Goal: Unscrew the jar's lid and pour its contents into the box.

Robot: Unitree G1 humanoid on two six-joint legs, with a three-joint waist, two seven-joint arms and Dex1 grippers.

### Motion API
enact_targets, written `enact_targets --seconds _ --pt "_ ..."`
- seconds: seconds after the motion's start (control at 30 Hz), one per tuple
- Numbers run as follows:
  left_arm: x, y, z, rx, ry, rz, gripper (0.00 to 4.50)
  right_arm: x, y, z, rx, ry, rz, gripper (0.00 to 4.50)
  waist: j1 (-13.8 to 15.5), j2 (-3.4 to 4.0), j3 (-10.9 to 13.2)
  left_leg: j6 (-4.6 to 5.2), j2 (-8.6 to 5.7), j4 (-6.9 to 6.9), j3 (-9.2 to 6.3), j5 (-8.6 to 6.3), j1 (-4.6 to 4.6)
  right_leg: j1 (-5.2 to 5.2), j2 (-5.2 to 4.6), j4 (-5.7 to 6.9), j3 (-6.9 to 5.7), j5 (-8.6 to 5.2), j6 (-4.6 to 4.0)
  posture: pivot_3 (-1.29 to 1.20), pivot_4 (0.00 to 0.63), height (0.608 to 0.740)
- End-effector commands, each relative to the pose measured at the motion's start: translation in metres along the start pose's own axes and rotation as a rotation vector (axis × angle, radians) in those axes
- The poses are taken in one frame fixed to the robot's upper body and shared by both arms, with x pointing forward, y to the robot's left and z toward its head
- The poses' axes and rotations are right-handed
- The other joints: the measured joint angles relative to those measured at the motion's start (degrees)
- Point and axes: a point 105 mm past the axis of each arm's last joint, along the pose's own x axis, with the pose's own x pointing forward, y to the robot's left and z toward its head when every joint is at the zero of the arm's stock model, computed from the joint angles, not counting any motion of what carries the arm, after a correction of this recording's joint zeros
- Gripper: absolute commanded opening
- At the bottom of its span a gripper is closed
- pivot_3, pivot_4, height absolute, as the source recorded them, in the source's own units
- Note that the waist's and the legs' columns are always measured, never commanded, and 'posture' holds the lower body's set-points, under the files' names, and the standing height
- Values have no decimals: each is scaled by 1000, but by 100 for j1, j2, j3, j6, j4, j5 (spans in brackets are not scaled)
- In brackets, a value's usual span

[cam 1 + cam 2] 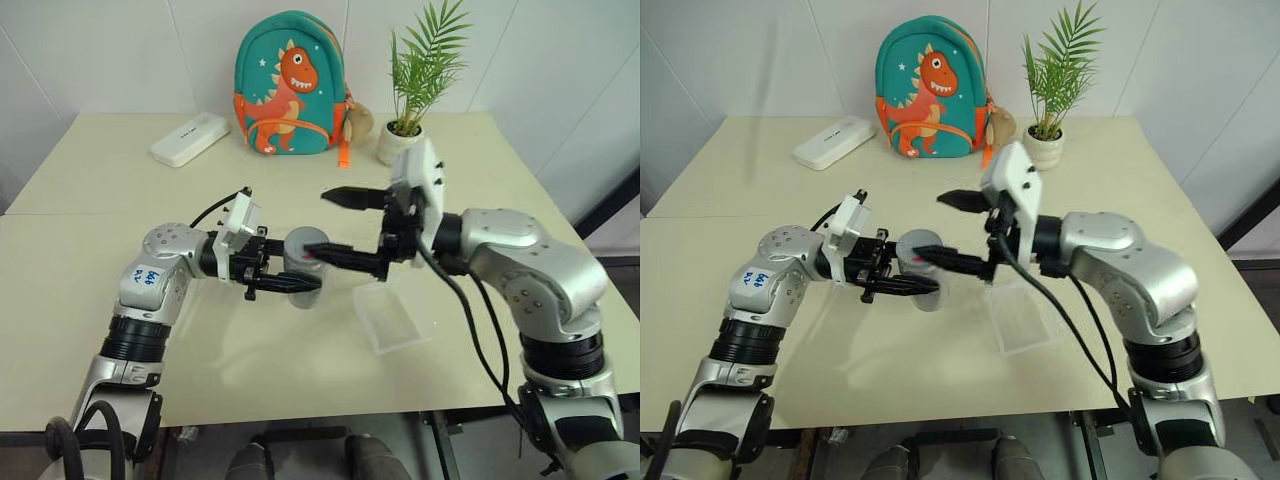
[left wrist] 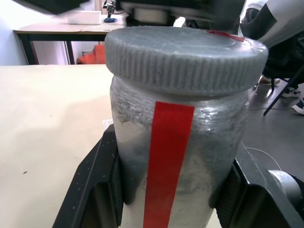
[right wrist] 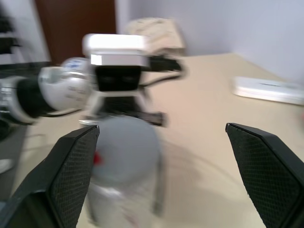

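- The jar (image 1: 303,268) stands upright above the middle of the beige table (image 1: 120,250), and your left gripper (image 1: 285,278) is clamped around its pale body from the left
- The lid (image 1: 305,241) sits on top of the jar, grey and ribbed at the edge, with a red mark on it
- Your right gripper (image 1: 338,225) reaches in from the right with its fingers spread wide; one finger lies over the lid, the other is farther back, and it holds nothing
- The box (image 1: 390,316), clear and shallow, lies on the table just right of the jar and nearer you
- At the far edge you have a white case (image 1: 189,138), a dinosaur backpack (image 1: 290,85) and a potted plant (image 1: 415,90)
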Motion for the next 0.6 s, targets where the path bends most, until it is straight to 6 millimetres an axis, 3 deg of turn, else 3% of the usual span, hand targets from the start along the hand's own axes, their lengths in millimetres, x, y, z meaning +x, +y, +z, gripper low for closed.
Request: enact_targets --seconds 0.03,0.27,0.4,0.6 --pt "-6 3 9 44 -11 15 1927 -9 2 10 -31 -22 -22 4474 -6 0 0 0 0 0 0 0 0 -1 0 1 0 -3 -5 0 150 740" --pt "-6 9 9 43 -12 24 1927 -13 6 17 -37 -36 -24 4474 -11 0 0 0 1 1 0 0 0 -1 1 2 2 -3 -5 0 150 740" --pt "-1 10 9 40 -22 1 1927 -1 13 30 -15 -111 -1 4474 -39 0 0 0 1 1 1 0 0 -1 1 4 3 4 7 0 150 740" --pt "9 7 12 48 -32 -46 1927 19 21 29 25 -139 38 4474 -22 0 0 0 2 1 1 0 -1 -1 3 4 3 5 10 0 150 740"
